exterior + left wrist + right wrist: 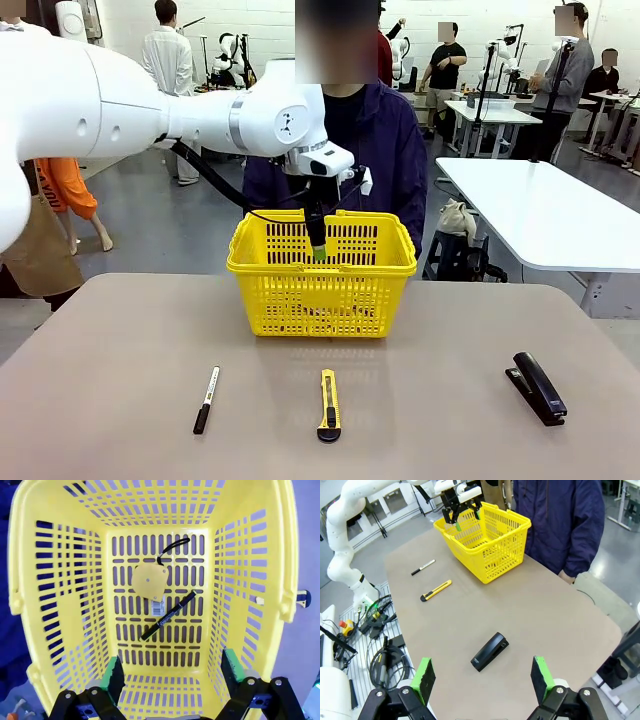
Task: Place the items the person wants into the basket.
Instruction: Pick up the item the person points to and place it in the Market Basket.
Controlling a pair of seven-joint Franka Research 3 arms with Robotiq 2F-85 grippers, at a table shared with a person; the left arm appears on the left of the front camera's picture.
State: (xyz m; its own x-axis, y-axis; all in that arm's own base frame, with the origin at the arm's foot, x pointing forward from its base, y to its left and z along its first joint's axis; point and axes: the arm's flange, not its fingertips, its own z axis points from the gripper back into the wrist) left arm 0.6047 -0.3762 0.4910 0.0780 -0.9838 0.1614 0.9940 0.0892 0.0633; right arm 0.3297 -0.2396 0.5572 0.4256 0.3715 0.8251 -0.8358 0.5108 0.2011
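The yellow basket [300, 300] stands at the table's far middle, in front of the person [385, 140] in the dark jacket. My left gripper [318, 250] hangs open just above the basket's rim, nothing between its fingers. In the left wrist view, the yellow tape measure [149, 581] with its dark strap and the thin black pen [167, 616] lie on the basket's floor [125, 650] below the open gripper [172, 672]. The black marker with a white band [206, 398] lies on the table, front left. My right gripper [482, 677] is open, high above the table's right end.
A yellow-and-black utility knife [328, 405] lies front middle, to the right of the marker. A black stapler [538, 387] lies front right, below my right gripper [490, 651]. White tables and other people stand farther back.
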